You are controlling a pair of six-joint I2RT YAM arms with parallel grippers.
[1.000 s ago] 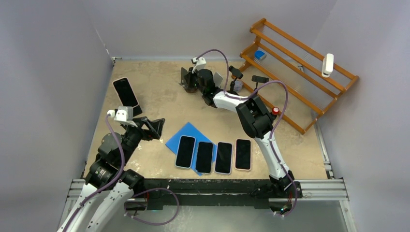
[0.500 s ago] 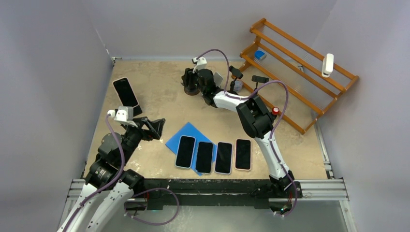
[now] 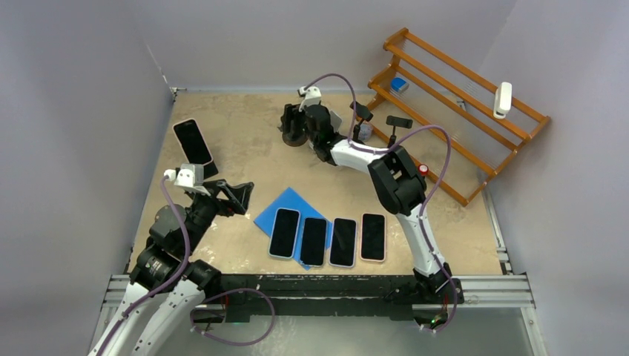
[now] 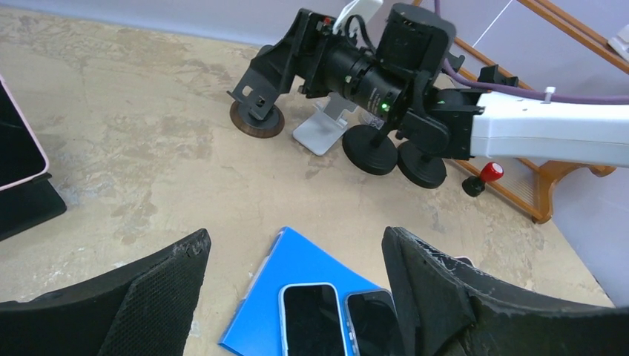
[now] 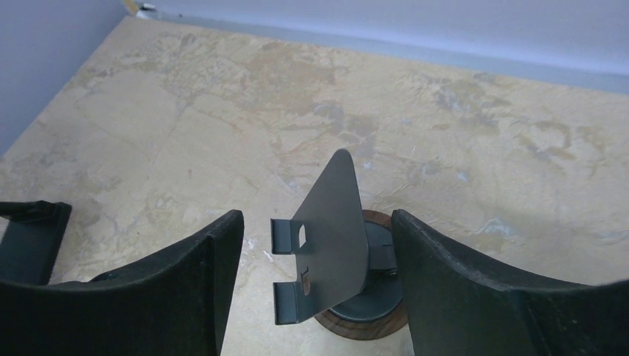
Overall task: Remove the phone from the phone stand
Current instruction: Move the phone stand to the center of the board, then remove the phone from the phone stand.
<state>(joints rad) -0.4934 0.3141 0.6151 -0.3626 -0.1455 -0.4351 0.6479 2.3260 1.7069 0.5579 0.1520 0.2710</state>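
Blue sheet (image 3: 285,202) lies near the table's front edge, with four spare phones (image 3: 328,240) in a row on it and to its right. Left of the sheet and farther back, the phone (image 3: 192,141) leans on its black stand (image 4: 26,211), untouched. The left gripper (image 3: 239,194) hangs just left of the sheet, fingers spread and empty. Well behind the sheet, the right gripper (image 5: 315,245) is spread either side of a bare grey stand (image 5: 335,222) on a round wooden base
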